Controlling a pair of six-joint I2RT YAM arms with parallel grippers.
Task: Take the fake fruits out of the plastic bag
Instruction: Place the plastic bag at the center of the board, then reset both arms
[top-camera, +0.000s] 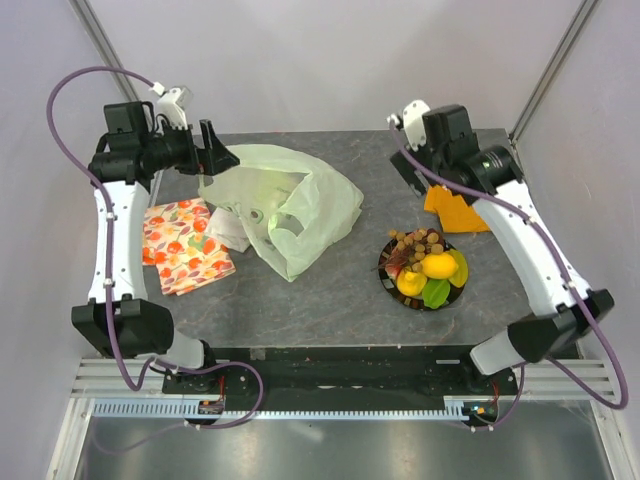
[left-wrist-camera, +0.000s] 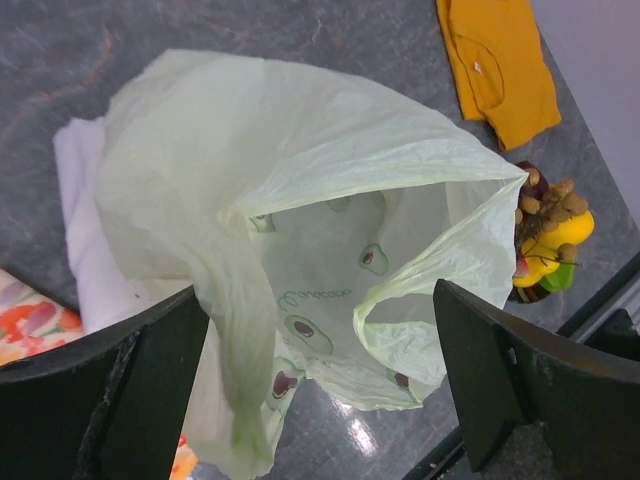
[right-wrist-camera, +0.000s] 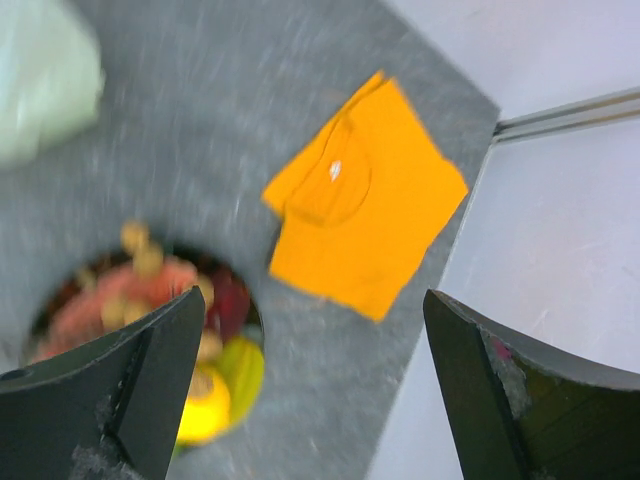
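The pale green plastic bag (top-camera: 285, 205) lies crumpled on the table at back centre. In the left wrist view its mouth (left-wrist-camera: 340, 250) gapes open and only avocado print shows inside. The fake fruits (top-camera: 428, 266), yellow, green, red and a brown grape bunch, are piled on a dark plate (top-camera: 384, 268) right of the bag. They also show in the left wrist view (left-wrist-camera: 550, 240) and, blurred, in the right wrist view (right-wrist-camera: 205, 375). My left gripper (top-camera: 226, 156) is open and empty above the bag's left end (left-wrist-camera: 320, 390). My right gripper (top-camera: 412, 170) is open and empty, raised behind the plate (right-wrist-camera: 315, 390).
An orange cloth (top-camera: 455, 210) lies at back right, also in the right wrist view (right-wrist-camera: 365, 195). A fruit-printed cloth (top-camera: 185, 245) lies at left. A white cloth (top-camera: 228, 230) is partly under the bag. The table's right edge (right-wrist-camera: 455, 270) is close to the orange cloth.
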